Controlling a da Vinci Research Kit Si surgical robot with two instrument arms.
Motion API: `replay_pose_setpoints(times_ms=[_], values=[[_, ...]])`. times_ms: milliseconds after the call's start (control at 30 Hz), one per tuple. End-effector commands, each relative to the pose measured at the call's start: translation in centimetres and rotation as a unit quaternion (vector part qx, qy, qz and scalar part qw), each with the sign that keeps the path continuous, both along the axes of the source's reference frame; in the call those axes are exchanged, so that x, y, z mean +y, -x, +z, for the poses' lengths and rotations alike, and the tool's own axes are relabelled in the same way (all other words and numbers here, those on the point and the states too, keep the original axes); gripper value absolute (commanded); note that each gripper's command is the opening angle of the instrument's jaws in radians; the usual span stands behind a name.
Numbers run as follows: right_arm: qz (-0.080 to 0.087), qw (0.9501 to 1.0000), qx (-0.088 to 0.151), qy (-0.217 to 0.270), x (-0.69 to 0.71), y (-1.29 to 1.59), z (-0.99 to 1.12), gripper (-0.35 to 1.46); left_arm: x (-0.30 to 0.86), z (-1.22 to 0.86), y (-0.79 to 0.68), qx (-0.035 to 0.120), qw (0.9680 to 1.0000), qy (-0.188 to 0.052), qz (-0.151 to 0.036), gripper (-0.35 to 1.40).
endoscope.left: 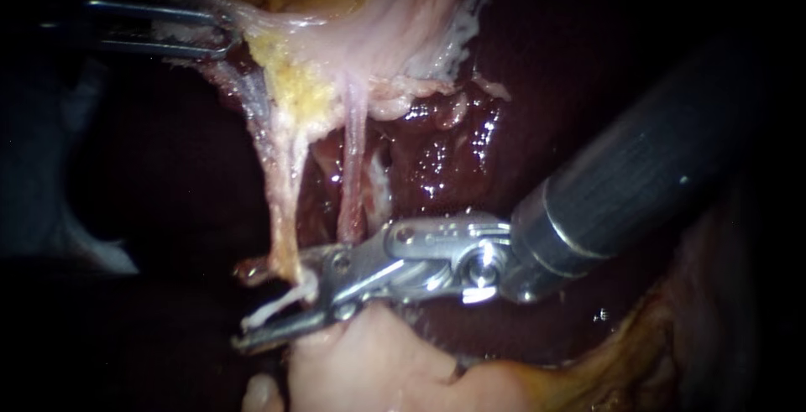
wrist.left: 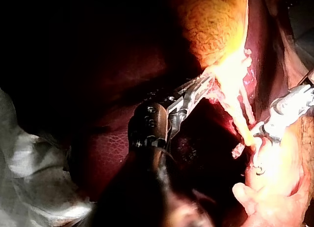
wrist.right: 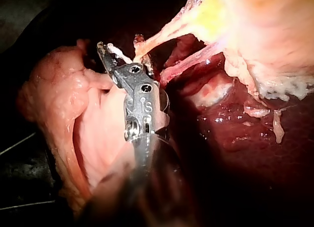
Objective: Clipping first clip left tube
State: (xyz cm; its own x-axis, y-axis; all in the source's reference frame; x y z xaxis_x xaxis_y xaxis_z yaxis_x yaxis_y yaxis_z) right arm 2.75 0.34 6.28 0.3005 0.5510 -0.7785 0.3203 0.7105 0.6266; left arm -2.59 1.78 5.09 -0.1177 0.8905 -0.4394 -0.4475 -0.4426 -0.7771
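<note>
- Endoscope view: left tool point(endoscope.left: 220, 33) grips the gallbladder point(endoscope.left: 353, 9), holding the left tube point(endoscope.left: 284, 211) taut. The right tool's point(endoscope.left: 277, 311) jaws stand open astride its lower end, with a clip point(endoscope.left: 273, 307) between them.
- Seat the tube fully in the clip, square across, before closing.
- Keep clear of the right tube point(endoscope.left: 353, 169) just beside.

Pale left tube point(endoscope.left: 281, 177) stretched taut; white clip point(endoscope.left: 277, 305) near its base.
</note>
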Motion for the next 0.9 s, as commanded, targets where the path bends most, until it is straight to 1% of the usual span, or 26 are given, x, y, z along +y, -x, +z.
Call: replay_pose_setpoints(times_ms=[33, 100, 167, 200, 267, 300, 367, 467, 500, 600, 800, 900], values=[[0.001, 1.0000, 0.002, 0.001, -0.01, -0.01, -0.02, 0.44, 0.00, 0.00, 0.00, 0.000, 1.0000, 0.000, 0.000, -0.35], [0.001, 1.0000, 0.003, 0.000, -0.01, -0.02, -0.03, 0.43, 0.00, 0.00, 0.00, 0.000, 1.0000, 0.000, 0.000, -0.35], [0.004, 1.0000, 0.001, 0.001, 0.00, -0.03, -0.03, 0.41, 0.00, 0.00, 0.00, 0.000, 1.0000, 0.000, 0.000, -0.35], [0.004, 1.0000, 0.001, 0.001, 0.00, -0.03, -0.02, 0.39, 0.00, 0.00, 0.00, 0.000, 1.0000, 0.000, 0.000, -0.35], [0.009, 1.0000, -0.003, 0.000, 0.02, -0.01, 0.00, 0.28, 0.00, 0.00, 0.00, 0.000, 1.0000, 0.000, 0.000, -0.35], [0.011, 0.9999, -0.006, -0.005, 0.03, -0.01, 0.01, 0.23, 0.00, 0.00, 0.00, 0.000, 1.0000, 0.000, 0.000, -0.35], [0.011, 0.9999, -0.006, -0.005, 0.04, 0.01, 0.02, 0.00, 0.00, 0.00, 0.00, 0.000, 1.0000, 0.000, 0.000, -0.35], [0.012, 0.9999, -0.006, -0.005, 0.04, 0.01, 0.02, -0.24, 0.00, 0.00, 0.00, 0.000, 1.0000, 0.000, 0.000, -0.35], [0.012, 0.9999, -0.006, -0.005, 0.03, 0.02, 0.02, -0.35, 0.00, 0.00, 0.00, 0.000, 1.0000, 0.000, 0.000, -0.35], [0.013, 0.9996, -0.013, -0.021, 0.03, 0.04, 0.03, -0.35, 0.00, 0.00, 0.00, 0.000, 1.0000, 0.000, 0.000, -0.35], [0.011, 0.9997, -0.015, -0.019, -0.01, 0.03, 0.06, -0.35, 0.00, 0.00, 0.00, 0.000, 1.0000, 0.000, 0.000, -0.35], [0.010, 0.9997, -0.014, -0.019, 0.00, 0.03, 0.07, -0.35, 0.01, 0.00, 0.00, 0.000, 1.0000, 0.000, 0.000, -0.35]])
